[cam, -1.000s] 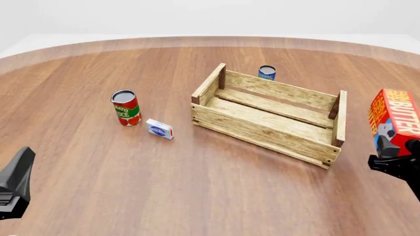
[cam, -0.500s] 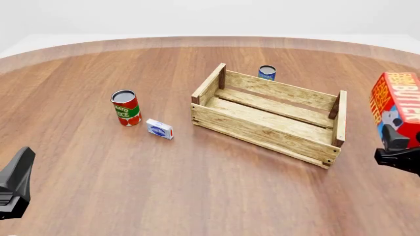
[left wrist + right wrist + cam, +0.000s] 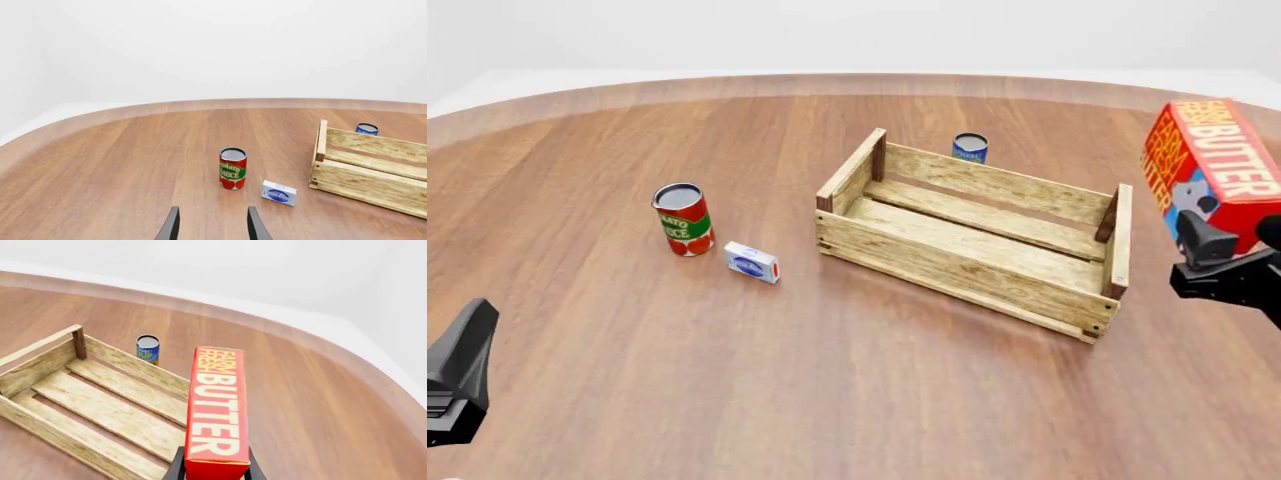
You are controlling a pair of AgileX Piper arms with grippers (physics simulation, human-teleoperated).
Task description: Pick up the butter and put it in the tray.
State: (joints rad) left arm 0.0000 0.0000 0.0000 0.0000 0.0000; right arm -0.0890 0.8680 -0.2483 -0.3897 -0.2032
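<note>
The red butter (image 3: 1214, 165) carton with yellow lettering hangs in the air at the far right, just beyond the tray's right end, tilted. My right gripper (image 3: 1225, 250) is shut on its lower end; in the right wrist view the butter (image 3: 217, 410) stands between the fingers (image 3: 175, 469). The tray (image 3: 974, 232), a pale slatted wooden crate, rests on the table at centre right and holds nothing; it also shows as the tray (image 3: 100, 405) and the tray (image 3: 370, 170). My left gripper (image 3: 454, 372) idles at the lower left, its fingers (image 3: 171, 225) apart and holding nothing.
A red tomato sauce can (image 3: 682, 219) and a small blue-and-white box (image 3: 751, 262) stand left of the tray. A small blue can (image 3: 970, 148) sits just behind the tray's far wall. The round wooden table's edge (image 3: 827, 82) curves along the back.
My right gripper has lifted the butter higher and carried it slightly left toward the tray. The left arm and everything on the table stayed where they were.
</note>
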